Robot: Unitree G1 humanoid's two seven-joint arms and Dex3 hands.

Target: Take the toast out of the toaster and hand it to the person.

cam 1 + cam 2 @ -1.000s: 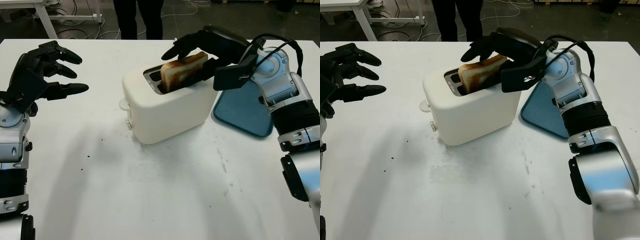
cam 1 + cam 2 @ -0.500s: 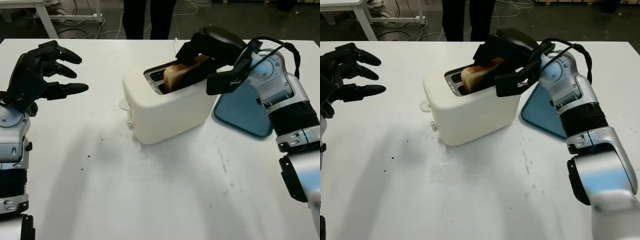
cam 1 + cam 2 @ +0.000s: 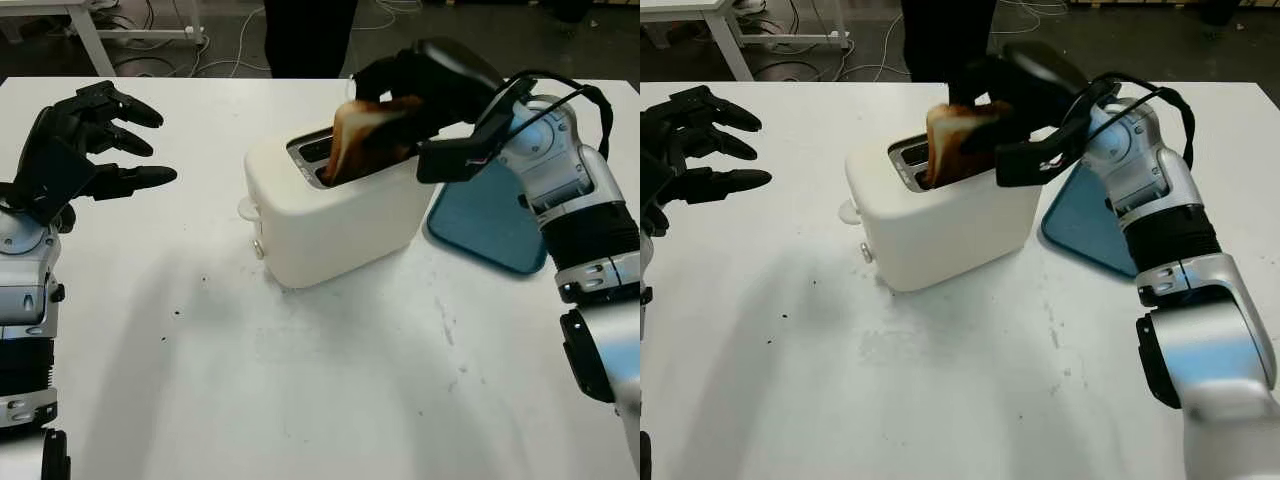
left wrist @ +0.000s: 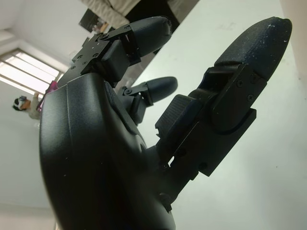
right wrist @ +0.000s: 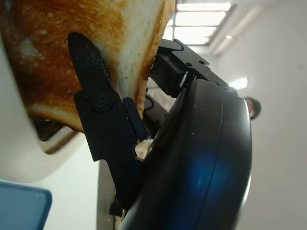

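Bright, even overhead light on the white counter; soft shadows lower left; ceiling panels glare in wrist views

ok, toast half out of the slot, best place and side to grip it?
Grip the toast on its raised upper half, fingers pinching the two flat faces, coming level from the right. Its lower end is still in the toaster slot, so only the top is free. The right hand already holds it there; the left hand is open, far left.

silver-grey jointed arms, black ribbed wrist bands; black three-finger right robot hand, left robot hand; black cable looped at right wrist.
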